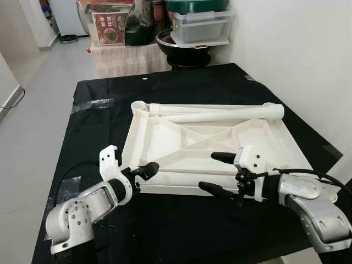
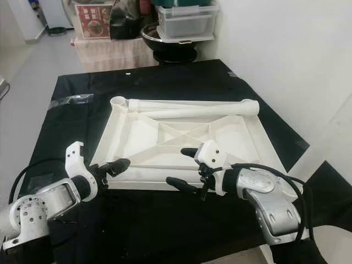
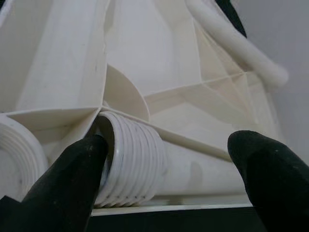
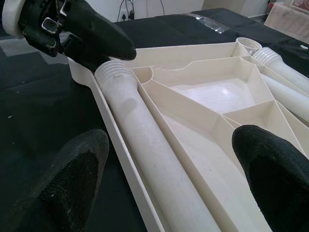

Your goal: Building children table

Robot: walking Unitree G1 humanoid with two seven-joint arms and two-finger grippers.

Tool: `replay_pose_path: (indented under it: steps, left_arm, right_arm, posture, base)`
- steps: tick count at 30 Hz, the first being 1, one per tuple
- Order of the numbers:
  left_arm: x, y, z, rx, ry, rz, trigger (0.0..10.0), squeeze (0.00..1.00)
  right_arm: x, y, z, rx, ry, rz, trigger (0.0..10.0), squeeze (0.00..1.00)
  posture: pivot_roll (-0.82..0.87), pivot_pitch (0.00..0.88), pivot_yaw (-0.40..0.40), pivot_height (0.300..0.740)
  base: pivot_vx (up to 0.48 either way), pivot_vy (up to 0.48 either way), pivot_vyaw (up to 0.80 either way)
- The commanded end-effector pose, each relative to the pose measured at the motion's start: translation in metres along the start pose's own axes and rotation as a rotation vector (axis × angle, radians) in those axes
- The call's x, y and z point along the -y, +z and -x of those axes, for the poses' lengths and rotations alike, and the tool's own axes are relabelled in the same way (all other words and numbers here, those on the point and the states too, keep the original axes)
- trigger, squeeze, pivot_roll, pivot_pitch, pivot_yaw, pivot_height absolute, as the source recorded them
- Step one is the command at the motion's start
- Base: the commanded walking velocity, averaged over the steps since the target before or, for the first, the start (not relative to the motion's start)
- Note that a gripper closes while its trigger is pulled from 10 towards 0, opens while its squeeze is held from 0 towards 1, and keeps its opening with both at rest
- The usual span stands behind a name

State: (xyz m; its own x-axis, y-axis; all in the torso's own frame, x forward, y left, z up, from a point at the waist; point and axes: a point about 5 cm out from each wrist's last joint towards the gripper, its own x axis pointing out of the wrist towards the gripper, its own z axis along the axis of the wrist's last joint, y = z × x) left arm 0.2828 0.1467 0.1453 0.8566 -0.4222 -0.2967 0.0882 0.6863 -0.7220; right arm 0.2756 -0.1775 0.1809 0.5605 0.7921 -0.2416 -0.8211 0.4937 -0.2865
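The upturned white tabletop [image 1: 209, 146] lies mid-desk [image 1: 181, 82] toward the right edge, a loose leg [image 4: 149, 159] in its near trough and two more along the far rim. It looks light, rigid and slick — best held on the leg's shaft. The left gripper [image 3: 164, 179] and right gripper [image 1: 217, 173] both gape wide, empty; both wrist views reveal the leg's threaded end [image 3: 130, 159].

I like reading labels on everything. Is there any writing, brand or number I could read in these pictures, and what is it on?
Red box at the back: printed characters, too small and blurred to read.
White tabletop and legs: no text visible.
Nothing else carries readable text.
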Motion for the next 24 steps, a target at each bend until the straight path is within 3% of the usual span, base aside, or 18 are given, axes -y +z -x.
replay_pose_path:
  steps: [1,8,9,10,11,24]
  left_arm:
    - [-0.001,-0.006,-0.003,-0.034,-0.053,0.06,10.0,0.0]
    - [-0.003,-0.013,-0.002,-0.111,-0.146,0.06,10.0,0.0]
    - [-0.003,-0.017,-0.002,-0.143,-0.157,0.068,7.9,0.0]
    - [-0.003,-0.019,-0.002,-0.164,-0.17,0.074,1.0,0.0]
    - [-0.001,-0.021,-0.002,-0.179,-0.18,0.081,0.0,0.0]
    - [0.003,-0.017,0.0,-0.238,-0.228,0.096,0.0,0.0]
  right_arm:
    - [-0.004,0.0,0.0,-0.008,0.02,0.001,10.0,0.0]
    - [-0.004,0.002,0.0,-0.005,0.022,0.003,10.0,0.0]
    - [-0.005,0.002,0.0,-0.005,0.022,0.004,10.0,0.0]
    - [-0.005,0.002,0.0,-0.005,0.021,0.004,10.0,0.0]
    - [-0.005,0.002,0.0,-0.005,0.02,0.004,10.0,0.0]
    - [-0.005,0.006,-0.003,0.006,0.015,0.012,10.0,0.0]
  posture:
    - [-0.04,0.065,-0.02,0.74]
    - [-0.05,0.066,-0.02,0.74]
    - [-0.05,0.066,-0.02,0.74]
    - [-0.05,0.066,-0.019,0.74]
    - [-0.05,0.066,-0.019,0.74]
    - [-0.05,0.065,-0.015,0.74]
  base:
    - [0.0,0.0,0.0]
    - [0.0,0.0,0.0]
    - [0.0,0.0,0.0]
    - [0.0,0.0,0.0]
    - [0.0,0.0,0.0]
    - [0.0,0.0,0.0]
